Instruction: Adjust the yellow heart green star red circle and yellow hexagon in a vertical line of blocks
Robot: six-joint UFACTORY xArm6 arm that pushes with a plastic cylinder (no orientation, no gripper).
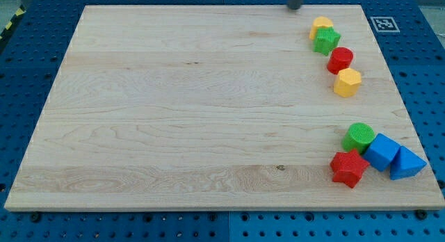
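The yellow heart (pixel 321 25) lies at the view's top right on the wooden board (pixel 174 110). The green star (pixel 326 41) touches it just below. The red circle (pixel 341 60) sits below and slightly right of the star. The yellow hexagon (pixel 347 83) sits just below the red circle. The four form a column slanting down to the right. My tip (pixel 295 7) shows at the view's top edge, left of and above the yellow heart, apart from it.
A green circle (pixel 359 138), a red star (pixel 348 168), a blue cube (pixel 382 151) and a blue triangle (pixel 407 163) cluster at the board's bottom right corner. A marker tag (pixel 382 23) lies off the board's top right.
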